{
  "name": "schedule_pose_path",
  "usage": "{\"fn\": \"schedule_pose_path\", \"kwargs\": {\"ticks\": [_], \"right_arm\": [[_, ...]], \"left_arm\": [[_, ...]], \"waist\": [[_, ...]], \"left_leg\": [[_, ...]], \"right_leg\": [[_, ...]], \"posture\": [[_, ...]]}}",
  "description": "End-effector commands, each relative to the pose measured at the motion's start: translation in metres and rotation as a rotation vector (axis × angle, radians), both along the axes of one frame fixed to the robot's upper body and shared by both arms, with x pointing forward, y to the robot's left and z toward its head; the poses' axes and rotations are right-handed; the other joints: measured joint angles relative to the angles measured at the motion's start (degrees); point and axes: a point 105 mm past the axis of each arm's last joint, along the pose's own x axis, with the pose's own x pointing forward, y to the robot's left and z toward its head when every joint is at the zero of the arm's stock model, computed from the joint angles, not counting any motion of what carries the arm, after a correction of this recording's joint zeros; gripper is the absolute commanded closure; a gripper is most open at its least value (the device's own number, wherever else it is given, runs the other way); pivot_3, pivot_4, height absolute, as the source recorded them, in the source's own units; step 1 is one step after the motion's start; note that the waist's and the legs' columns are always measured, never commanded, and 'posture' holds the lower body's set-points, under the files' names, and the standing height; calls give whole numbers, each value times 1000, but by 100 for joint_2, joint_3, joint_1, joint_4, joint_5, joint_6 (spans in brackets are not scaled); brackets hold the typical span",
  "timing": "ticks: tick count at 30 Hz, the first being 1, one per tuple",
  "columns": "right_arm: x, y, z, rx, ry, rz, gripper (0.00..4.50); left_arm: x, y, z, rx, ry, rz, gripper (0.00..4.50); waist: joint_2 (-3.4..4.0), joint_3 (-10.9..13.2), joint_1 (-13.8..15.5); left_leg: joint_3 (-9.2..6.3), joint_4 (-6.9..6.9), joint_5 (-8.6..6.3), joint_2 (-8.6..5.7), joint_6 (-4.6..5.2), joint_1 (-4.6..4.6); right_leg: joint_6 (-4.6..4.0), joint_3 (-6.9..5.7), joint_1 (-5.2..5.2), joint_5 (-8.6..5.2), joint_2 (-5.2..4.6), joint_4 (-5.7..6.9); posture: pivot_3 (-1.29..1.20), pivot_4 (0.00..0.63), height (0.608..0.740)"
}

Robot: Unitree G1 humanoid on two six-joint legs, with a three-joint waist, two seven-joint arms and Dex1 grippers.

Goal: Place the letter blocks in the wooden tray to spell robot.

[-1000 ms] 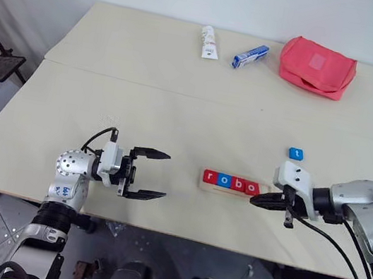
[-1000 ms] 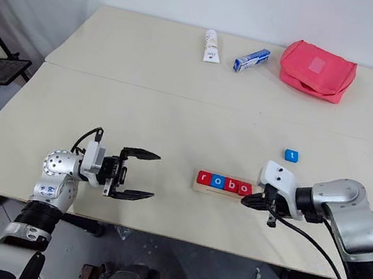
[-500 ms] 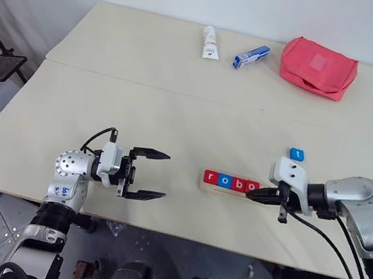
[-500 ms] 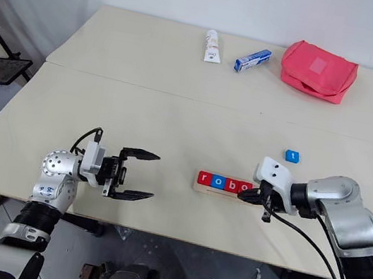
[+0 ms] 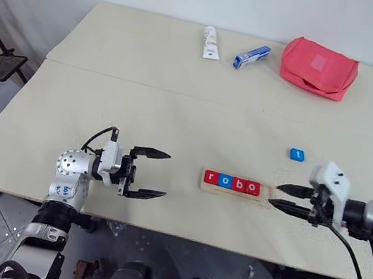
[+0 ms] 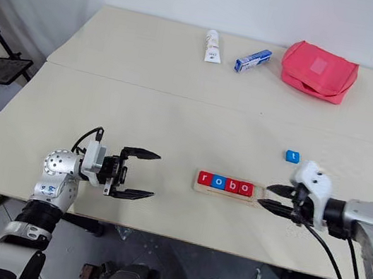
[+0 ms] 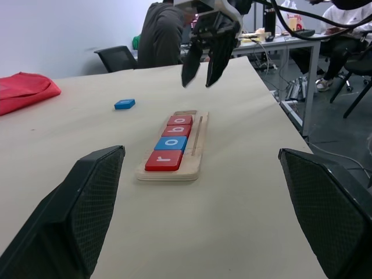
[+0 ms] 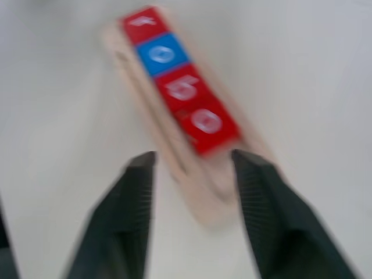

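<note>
The wooden tray [image 5: 268,192] lies near the table's front edge. In it sit four letter blocks: red r [image 5: 211,178], blue o [image 5: 224,181], red b [image 5: 238,185] and red o [image 5: 253,188]. The tray's right end slot is bare. A blue t block [image 5: 297,154] lies loose on the table behind and right of the tray. My right gripper [image 5: 274,195] is open, level with the tray's right end and just clear of it. In the right wrist view its fingers [image 8: 131,218] stand either side of that end. My left gripper [image 5: 165,175] hangs open left of the tray, holding nothing.
At the back of the table lie a white tube [image 5: 210,42], a blue-and-white box [image 5: 250,56] and a red pouch [image 5: 319,66]. A seam [image 5: 145,84] crosses the tabletop. In the left wrist view a person [image 7: 163,35], chairs and desks stand beyond the table.
My right gripper, shut against the tray's right end before, has drawn back to the right and opened. The left gripper and the blocks kept still.
</note>
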Motion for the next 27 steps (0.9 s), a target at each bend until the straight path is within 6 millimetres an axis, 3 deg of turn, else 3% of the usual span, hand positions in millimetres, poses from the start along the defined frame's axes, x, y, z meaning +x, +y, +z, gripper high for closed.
{"fn": "schedule_pose_path", "kwargs": {"ticks": [1,3,4,8,15,22,27], "right_arm": [[-2,-19,13,35,-68,-106,850],[-2,-27,16,56,-88,-164,182],[-2,-31,18,75,-102,-194,52],[7,-41,24,166,-138,-318,52],[56,-54,27,257,-216,-534,52],[106,-43,13,320,-208,-611,52],[129,-48,0,302,-205,-702,52]], "left_arm": [[1,-1,6,-2,-29,-11,0],[2,-1,6,0,-28,-16,0],[2,-1,6,1,-26,-20,0],[5,-4,7,2,-26,-38,0],[6,-8,8,5,-31,-66,0],[2,-4,8,11,-38,-69,0],[-2,0,8,15,-41,-50,0]], "waist": [[0,0,1],[0,0,0],[0,0,0],[0,0,-10],[0,0,-39],[1,0,-85],[1,0,-136]], "left_leg": [[0,0,0,0,0,1],[1,0,0,0,0,1],[0,0,0,0,0,1],[3,0,1,1,0,2],[10,0,1,3,-1,8],[7,-4,1,2,-1,6],[1,-7,1,0,0,5]], "right_leg": [[0,0,0,0,0,0],[0,0,0,0,0,0],[0,0,0,0,0,1],[0,2,0,0,1,1],[0,3,-2,0,2,6],[0,2,-10,0,1,17],[0,1,-10,0,0,18]], "posture": [[0,150,740],[0,150,740],[0,150,740],[0,150,740],[0,150,740],[0,150,740],[0,150,740]]}}
